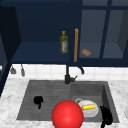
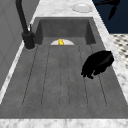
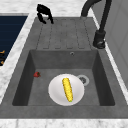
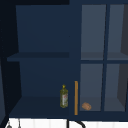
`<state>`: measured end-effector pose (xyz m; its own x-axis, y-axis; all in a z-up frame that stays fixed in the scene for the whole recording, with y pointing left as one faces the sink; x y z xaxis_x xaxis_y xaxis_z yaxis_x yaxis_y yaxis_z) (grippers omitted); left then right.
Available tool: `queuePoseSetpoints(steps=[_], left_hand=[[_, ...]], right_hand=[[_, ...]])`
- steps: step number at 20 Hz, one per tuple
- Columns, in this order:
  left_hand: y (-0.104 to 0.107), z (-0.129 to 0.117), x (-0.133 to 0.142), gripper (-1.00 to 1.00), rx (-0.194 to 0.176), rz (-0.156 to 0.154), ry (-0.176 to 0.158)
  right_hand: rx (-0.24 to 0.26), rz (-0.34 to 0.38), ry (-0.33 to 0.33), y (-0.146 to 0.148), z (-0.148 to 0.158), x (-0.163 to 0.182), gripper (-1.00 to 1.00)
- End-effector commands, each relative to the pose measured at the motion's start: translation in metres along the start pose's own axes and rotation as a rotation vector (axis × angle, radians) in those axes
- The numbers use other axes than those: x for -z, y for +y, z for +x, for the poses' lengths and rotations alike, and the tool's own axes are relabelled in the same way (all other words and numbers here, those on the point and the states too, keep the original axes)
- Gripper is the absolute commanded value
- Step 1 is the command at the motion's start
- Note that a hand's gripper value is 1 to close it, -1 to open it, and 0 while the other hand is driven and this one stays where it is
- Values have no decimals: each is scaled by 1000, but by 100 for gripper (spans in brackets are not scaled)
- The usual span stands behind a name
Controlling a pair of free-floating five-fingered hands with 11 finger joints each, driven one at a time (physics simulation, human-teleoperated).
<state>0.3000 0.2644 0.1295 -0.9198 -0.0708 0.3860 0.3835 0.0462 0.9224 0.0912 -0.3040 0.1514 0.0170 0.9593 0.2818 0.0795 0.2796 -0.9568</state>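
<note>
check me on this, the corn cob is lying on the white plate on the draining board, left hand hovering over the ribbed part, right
Not quite. The corn cob does lie on the white plate, but the plate sits down in the sink basin, not on the draining board; the right side view shows it. The left hand does hover over the ribbed part, fingers curled.

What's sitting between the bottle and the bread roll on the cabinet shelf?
An upright orange handle stands between the bottle and the bread roll, seen in the upper view.

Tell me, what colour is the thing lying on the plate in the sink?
Yellow: the corn cob on the white plate shows best in the right side view.
</note>
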Motion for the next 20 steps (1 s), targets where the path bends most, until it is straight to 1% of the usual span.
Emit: queuePoseSetpoints(steps=[1, 2, 3, 4, 5, 6, 8, 11, 13, 20], left_hand=[[0, 0, 0, 0, 0, 0, 0], [0, 0, 0, 0, 0, 0, 0], [0, 0, 0, 0, 0, 0, 0], [0, 0, 0, 0, 0, 0, 0], [0, 0, 0, 0, 0, 0, 0], [0, 0, 0, 0, 0, 0, 0], [0, 0, 0, 0, 0, 0, 0], [0, 0, 0, 0, 0, 0, 0], [0, 0, 0, 0, 0, 0, 0], [0, 0, 0, 0, 0, 0, 0]], right_hand=[[-43, 71, 18, -15, 6, 2, -100], [-34, 98, 15, -15, 7, 7, -100], [-16, 109, 3, -15, 6, 10, -100], [0, 28, 10, -11, 4, 4, -100], [-2, 42, 2, -12, 7, -2, -100], [-6, 27, 0, -16, 7, 3, -100], [-4, 54, 20, -26, 10, -3, -100], [-16, 124, 33, -40, 13, -7, -100], [-26, 149, 31, -50, 15, -10, -100], [-35, 220, 33, -89, 25, -11, -100]])
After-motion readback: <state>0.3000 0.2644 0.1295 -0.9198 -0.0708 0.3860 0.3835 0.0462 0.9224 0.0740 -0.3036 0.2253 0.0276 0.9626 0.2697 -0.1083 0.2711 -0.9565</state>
